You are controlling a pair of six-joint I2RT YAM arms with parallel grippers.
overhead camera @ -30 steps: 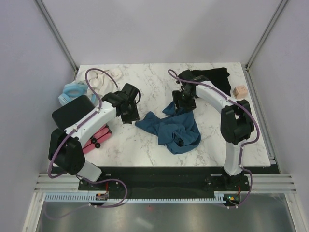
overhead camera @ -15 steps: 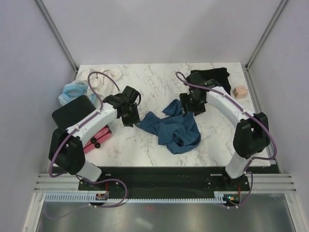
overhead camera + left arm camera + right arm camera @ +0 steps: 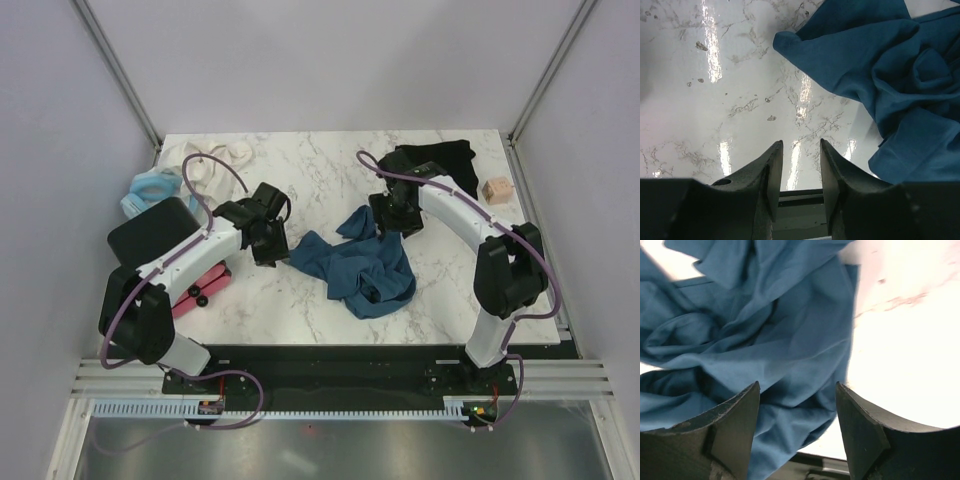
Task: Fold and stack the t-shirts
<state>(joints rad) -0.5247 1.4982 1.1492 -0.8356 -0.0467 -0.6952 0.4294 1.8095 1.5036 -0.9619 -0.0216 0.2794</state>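
Note:
The dark teal t-shirt [image 3: 356, 266] lies crumpled in the middle of the marble table [image 3: 300, 300]. The black t-shirt [image 3: 440, 160] is bunched at the back right. My left gripper [image 3: 272, 238] hovers just left of the teal shirt's left edge. In the left wrist view that gripper [image 3: 797, 150] is partly open over bare marble with nothing between its fingers, and the teal shirt [image 3: 890, 75] lies to the right. My right gripper [image 3: 396, 216] hangs over the shirt's upper right flap. In the right wrist view it [image 3: 797, 386] is wide open above the teal cloth [image 3: 765, 340] without touching it.
A pale blue ring-shaped item [image 3: 150, 190] and a cream cloth [image 3: 215, 160] lie at the back left. A pink object [image 3: 200, 285] sits by the left arm. A small beige cube [image 3: 496, 188] stands near the right edge. Frame posts rise at the back corners.
The right gripper has shifted slightly right, still over the teal shirt, and its elbow has swung outward. The left gripper has crept a little toward the shirt. The shirts have not moved.

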